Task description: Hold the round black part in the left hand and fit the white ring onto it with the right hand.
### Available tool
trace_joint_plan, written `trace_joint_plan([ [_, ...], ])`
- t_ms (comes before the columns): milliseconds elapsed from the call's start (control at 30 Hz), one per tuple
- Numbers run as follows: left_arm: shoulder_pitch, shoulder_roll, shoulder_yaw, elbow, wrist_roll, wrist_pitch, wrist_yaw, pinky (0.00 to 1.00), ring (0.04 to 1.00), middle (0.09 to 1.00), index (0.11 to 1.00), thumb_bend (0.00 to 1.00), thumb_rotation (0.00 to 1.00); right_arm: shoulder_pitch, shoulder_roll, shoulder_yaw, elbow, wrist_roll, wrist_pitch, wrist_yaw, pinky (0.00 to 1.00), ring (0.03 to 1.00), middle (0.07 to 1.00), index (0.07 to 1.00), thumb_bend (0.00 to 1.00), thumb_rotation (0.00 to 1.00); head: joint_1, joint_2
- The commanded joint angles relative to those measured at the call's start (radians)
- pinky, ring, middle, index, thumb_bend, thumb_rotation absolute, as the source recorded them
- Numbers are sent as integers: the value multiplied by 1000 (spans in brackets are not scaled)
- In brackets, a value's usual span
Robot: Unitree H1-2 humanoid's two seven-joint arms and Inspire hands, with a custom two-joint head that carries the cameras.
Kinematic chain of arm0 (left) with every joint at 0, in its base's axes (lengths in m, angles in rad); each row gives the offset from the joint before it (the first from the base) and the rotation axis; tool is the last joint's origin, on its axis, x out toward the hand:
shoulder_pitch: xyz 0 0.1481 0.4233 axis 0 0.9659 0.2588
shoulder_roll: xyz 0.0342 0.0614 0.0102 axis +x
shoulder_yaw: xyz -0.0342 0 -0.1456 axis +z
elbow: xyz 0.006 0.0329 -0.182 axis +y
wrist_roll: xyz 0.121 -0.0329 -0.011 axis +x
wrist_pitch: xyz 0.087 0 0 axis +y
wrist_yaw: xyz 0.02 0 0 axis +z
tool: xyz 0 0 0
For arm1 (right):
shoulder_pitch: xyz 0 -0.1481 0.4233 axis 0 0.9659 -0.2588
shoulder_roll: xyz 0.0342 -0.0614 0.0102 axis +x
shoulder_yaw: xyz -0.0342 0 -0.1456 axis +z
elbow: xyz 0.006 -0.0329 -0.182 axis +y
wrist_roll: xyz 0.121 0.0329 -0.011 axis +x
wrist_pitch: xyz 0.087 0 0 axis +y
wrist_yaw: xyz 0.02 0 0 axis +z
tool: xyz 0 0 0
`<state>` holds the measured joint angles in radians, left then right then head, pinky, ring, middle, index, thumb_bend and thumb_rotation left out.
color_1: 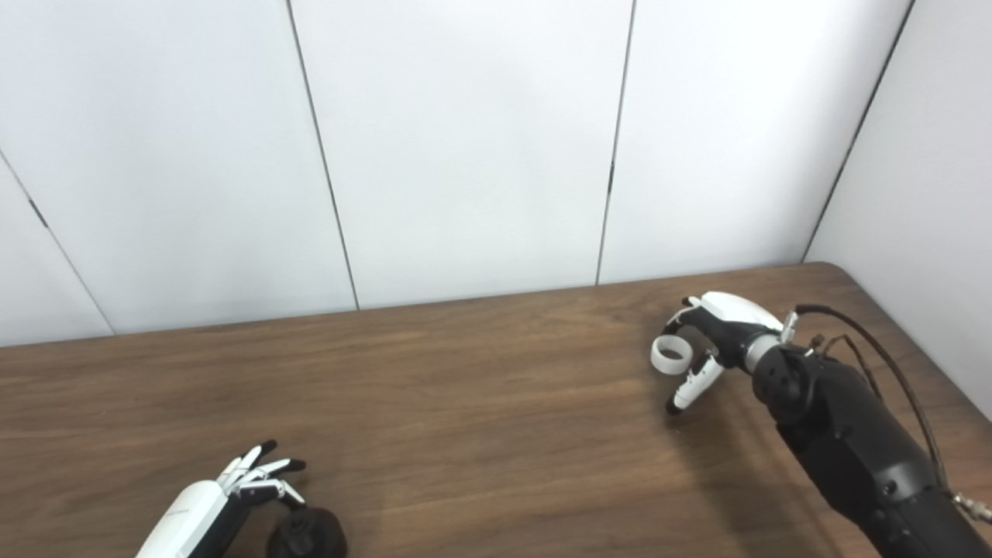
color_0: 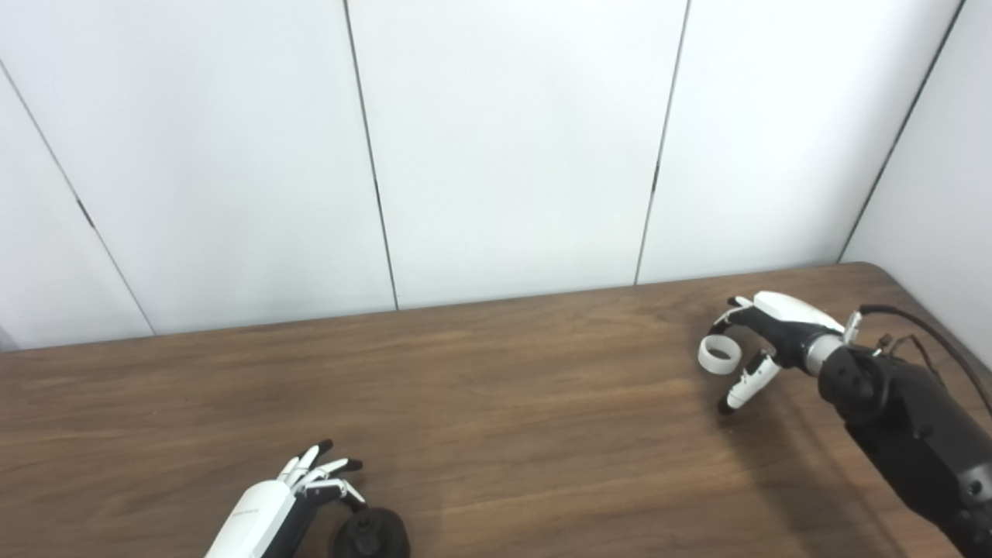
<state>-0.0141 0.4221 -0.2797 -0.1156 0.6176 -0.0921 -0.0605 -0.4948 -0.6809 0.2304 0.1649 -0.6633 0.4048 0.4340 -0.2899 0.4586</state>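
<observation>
The round black part [color_0: 372, 535] lies on the wooden table [color_0: 496, 403] at the bottom edge, with a small knob on top. My left hand [color_0: 298, 496] is open just left of it, fingers spread and pointing away from me. It does not hold the part. The white ring [color_0: 719, 353] lies flat on the table at the right. My right hand [color_0: 763, 337] is open around it. Its fingers [color_0: 732, 308] curl over the ring's far side and the thumb [color_0: 745, 384] hangs beside its near side. The ring also shows in the right eye view [color_1: 671, 355].
White wall panels [color_0: 504, 147] stand along the table's far edge and on the right. The table's rounded far right corner [color_0: 868, 270] is close behind my right hand. A black cable [color_0: 922, 329] runs along my right forearm.
</observation>
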Motion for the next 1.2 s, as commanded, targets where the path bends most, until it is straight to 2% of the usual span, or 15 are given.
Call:
trace_joint_plan([
  [0, 22, 18, -9, -13, -2, -8, -46, 1000, 995, 858, 480, 519, 40, -35, -23, -15, -21, -11, -7, -27, 1000, 1000, 1000, 764, 965, 178, 0, 1],
  [233, 34, 22, -5, -21, -4, -7, -48, 1000, 999, 860, 480, 520, 40, -46, -22, -7, 13, -14, -20, -31, 1000, 1000, 1000, 770, 977, 204, -4, 3],
  [567, 44, 28, -1, -22, -8, -18, -43, 1000, 999, 860, 480, 520, 40, -64, -15, -9, 27, -14, -11, -32, 1000, 1000, 1000, 782, 963, 183, 0, 5],
  [1167, 78, 30, 12, -59, -9, -19, -54, 1000, 1000, 861, 480, 520, 41, -73, -11, 15, 75, -18, -34, -41, 1000, 1000, 1000, 669, 861, 149, 6, 25],
])
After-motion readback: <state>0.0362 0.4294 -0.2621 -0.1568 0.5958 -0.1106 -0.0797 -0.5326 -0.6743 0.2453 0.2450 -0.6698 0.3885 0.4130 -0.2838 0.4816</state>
